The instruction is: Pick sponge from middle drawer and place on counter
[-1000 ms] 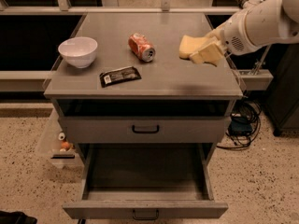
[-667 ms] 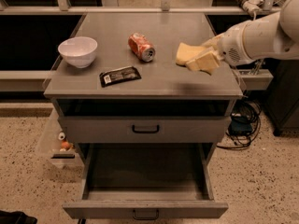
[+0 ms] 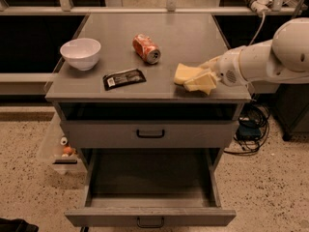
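Note:
My gripper (image 3: 197,81) reaches in from the right, low over the front right part of the counter (image 3: 145,37). It is shut on the sponge (image 3: 182,73), a pale-yellow soft block that sticks out to the left of the pale fingers and sits at or just above the counter top. The middle drawer (image 3: 149,215) is pulled fully out at the bottom of the cabinet; its dark inside shows nothing in it. The drawer front above it (image 3: 149,133) is closed.
On the counter stand a white bowl (image 3: 80,53) at the left, a red soda can (image 3: 147,48) lying on its side in the middle, and a black packet (image 3: 124,78) near the front. Cables (image 3: 251,124) hang to the right of the cabinet.
My gripper has moved down and toward the front edge of the counter with the sponge in it. The bowl, can and packet have not moved.

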{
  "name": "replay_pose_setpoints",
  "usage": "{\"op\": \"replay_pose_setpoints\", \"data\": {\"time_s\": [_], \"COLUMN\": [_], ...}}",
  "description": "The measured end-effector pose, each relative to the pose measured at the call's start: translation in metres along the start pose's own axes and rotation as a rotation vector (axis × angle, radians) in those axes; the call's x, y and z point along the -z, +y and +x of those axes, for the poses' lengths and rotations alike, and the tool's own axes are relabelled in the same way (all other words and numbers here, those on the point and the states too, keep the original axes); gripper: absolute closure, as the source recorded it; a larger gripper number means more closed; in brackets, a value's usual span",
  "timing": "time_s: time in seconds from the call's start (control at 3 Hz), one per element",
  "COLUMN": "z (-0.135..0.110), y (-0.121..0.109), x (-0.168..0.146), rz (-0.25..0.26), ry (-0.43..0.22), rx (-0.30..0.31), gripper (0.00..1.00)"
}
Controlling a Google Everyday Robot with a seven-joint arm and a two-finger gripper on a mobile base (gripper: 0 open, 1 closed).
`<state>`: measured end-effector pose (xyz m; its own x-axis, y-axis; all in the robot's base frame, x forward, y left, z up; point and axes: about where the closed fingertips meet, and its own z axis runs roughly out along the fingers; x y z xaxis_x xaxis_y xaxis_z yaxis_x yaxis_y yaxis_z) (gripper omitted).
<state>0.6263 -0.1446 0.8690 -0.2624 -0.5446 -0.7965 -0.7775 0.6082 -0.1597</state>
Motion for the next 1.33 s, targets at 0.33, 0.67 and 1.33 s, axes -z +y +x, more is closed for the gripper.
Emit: {"op": "replay_pose_setpoints", "data": {"time_s": [0.33, 0.67, 1.33], "z": [0.0065, 0.0065, 0.0065], "y": [0.0032, 0.0032, 0.0032], "x": [-0.0075, -0.0075, -0.0075], "rz": [-0.014, -0.014, -0.014], "ry": [0.003, 0.003, 0.003], "rx": [-0.012, -0.012, -0.012], "gripper": [0.93, 0.7, 0.23]}}
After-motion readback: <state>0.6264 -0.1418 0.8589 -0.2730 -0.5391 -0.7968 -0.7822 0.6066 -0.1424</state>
